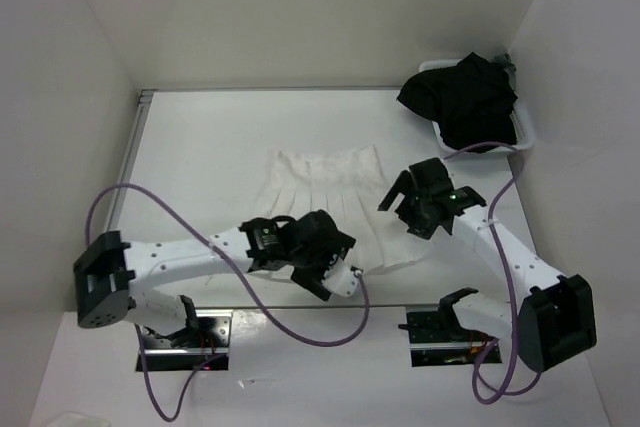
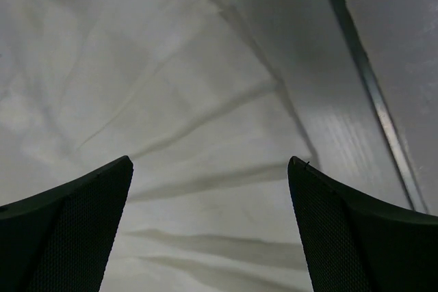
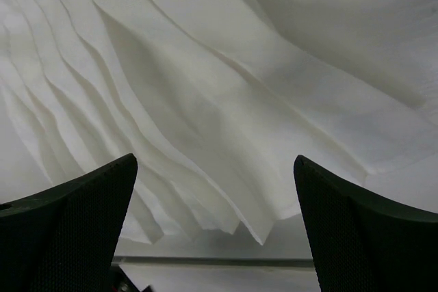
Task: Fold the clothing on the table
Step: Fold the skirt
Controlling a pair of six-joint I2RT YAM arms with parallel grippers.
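Overhead, the clothing [image 1: 325,192] lies spread on the counter [image 1: 200,147]: thin, limp, probably light. Left wrist: the left end effector [image 2: 209,230] hangs wide open, empty, over creased fabric. Right wrist: the right end effector [image 3: 215,230], also open, faces a pleated hem corner, a sensible pinch point.

Clothing [image 1: 330,187] lies on table [image 1: 200,157], tray [image 1: 531,133] behind right.
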